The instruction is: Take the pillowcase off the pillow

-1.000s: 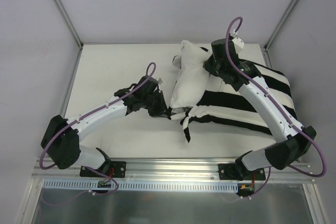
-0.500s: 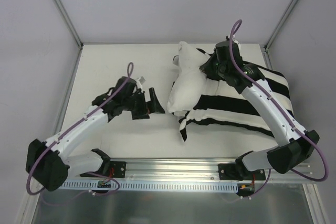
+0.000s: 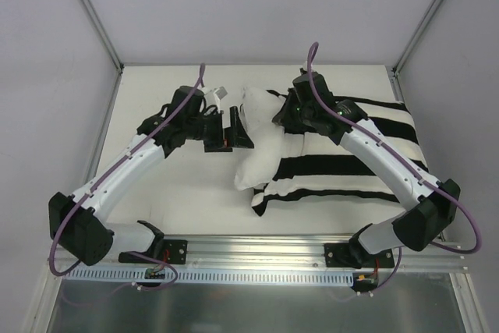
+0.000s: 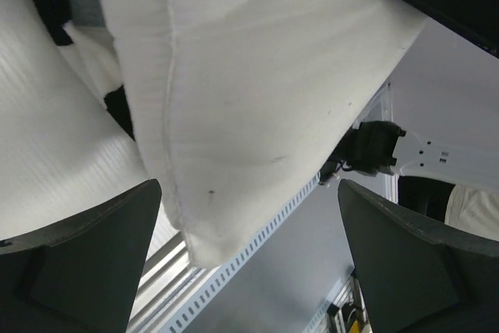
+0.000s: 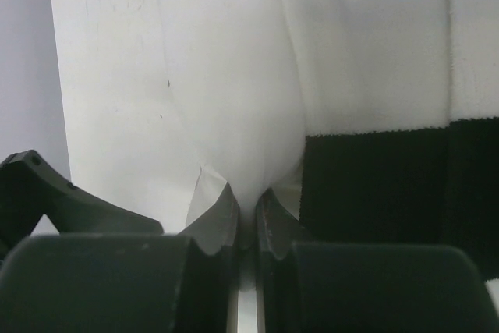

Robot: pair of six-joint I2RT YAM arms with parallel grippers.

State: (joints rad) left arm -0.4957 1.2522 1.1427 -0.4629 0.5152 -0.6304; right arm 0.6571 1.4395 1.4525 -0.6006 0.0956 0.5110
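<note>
The white pillow [image 3: 261,152] lies half out of the black-and-white striped pillowcase [image 3: 351,163], its bare end toward the table's middle. My right gripper [image 3: 285,111] is shut on a pinch of the pillow's fabric near its far end; the right wrist view shows that gripper [image 5: 248,210] with pillow [image 5: 179,76] cloth squeezed between the fingers and the pillowcase [image 5: 374,76] just to the right. My left gripper [image 3: 235,132] stands open beside the pillow's left edge. In the left wrist view the gripper [image 4: 249,271] has nothing between its fingers, with the pillow [image 4: 257,76] hanging just beyond them.
The white table [image 3: 164,99] is bounded by metal frame posts [image 3: 92,13] at the back corners and a rail [image 3: 257,249] at the near edge. The pillowcase reaches close to the table's right edge.
My left gripper opened, let go of the pillowcase's edge and moved away from me to the pillow's left side. My right gripper dragged the pillow leftward; the pillowcase shifted with it.
</note>
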